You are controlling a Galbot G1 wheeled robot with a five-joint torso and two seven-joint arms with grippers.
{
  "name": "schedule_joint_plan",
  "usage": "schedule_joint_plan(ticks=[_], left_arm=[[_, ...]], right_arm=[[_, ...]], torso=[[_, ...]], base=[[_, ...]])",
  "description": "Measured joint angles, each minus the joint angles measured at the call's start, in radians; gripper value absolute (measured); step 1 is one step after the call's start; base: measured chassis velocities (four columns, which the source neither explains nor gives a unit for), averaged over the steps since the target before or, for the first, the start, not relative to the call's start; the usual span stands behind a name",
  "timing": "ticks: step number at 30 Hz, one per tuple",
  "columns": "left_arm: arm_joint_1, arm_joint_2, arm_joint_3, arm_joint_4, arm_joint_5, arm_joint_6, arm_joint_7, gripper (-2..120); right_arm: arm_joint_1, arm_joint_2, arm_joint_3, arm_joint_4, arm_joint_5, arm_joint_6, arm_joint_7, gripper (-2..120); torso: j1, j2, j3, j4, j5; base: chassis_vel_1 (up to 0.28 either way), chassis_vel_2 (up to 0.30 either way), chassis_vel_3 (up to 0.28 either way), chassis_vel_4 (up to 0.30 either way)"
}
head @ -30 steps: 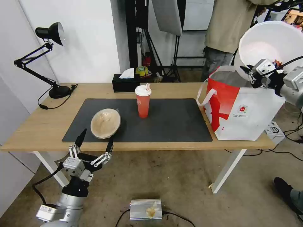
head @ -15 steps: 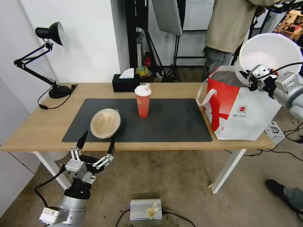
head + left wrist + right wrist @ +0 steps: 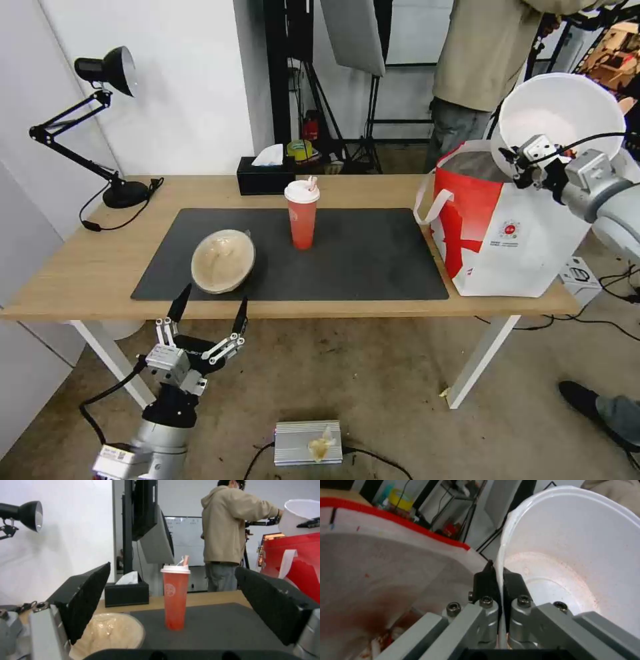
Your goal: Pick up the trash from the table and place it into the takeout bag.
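Bowl (image 3: 563, 117), the large white one, is up in the air at the far right, tipped on its side over the open top of the bag (image 3: 513, 233). My right hand (image 3: 519, 160) is clenched on its rim; in the right wrist view the rim (image 3: 501, 562) runs between the two dark fingertips (image 3: 485, 576), with pale red residue on the inside of the bowl. Below it I see the bag's silvery lining with red stains.

Bag stands on the right end of the worktop (image 3: 93, 267), just off the dark mat (image 3: 360, 260).

Cup (image 3: 303, 215), red with a white lid, stands upright on the far middle of the mat. Tan bowl (image 3: 223, 261) sits at the mat's near left.

My left hand (image 3: 208, 313) hangs above the near edge of the worktop, fingers spread wide and holding nothing, just near of the tan bowl.

Black tissue box (image 3: 265, 177) sits at the far edge.
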Motion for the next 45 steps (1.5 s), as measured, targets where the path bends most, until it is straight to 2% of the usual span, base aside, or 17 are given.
schedule_joint_plan(ticks=[8,17,42,43,45], left_arm=[[-0.007,-0.004,0.0,0.013,0.0,0.0,0.0,100],[-0.014,-0.007,0.002,0.023,-0.001,-0.001,0.001,100],[-0.009,-0.026,0.008,0.026,0.012,-0.002,0.002,100],[-0.009,-0.027,0.008,0.026,0.012,-0.002,0.003,100],[-0.009,-0.027,0.008,0.027,0.012,-0.002,0.003,100]], right_arm=[[0.09,0.038,-0.058,-0.046,-0.003,0.0,0.006,0],[0.111,0.048,-0.074,-0.047,-0.004,-0.002,0.012,0],[0.003,0.006,-0.035,0.02,-0.014,-0.006,0.026,0],[-0.001,0.005,-0.033,0.021,-0.014,-0.006,0.028,6],[-0.003,0.004,-0.031,0.023,-0.014,-0.006,0.029,9]], torso=[[0.0,0.0,0.0,0.0,-0.0001],[0.0,0.0,0.0,-0.0001,-0.0001],[0.0,0.0,0.0,0.0,0.0],[0.0,0.0,0.0,0.0,0.0],[0.0,0.0,0.0,0.0,0.0]], base=[[0.0,0.0,0.0,0.0],[0.0,0.0,0.0,0.0],[0.0,0.0,0.0,0.0],[0.0,0.0,0.0,0.0],[0.0,0.0,0.0,0.0]])
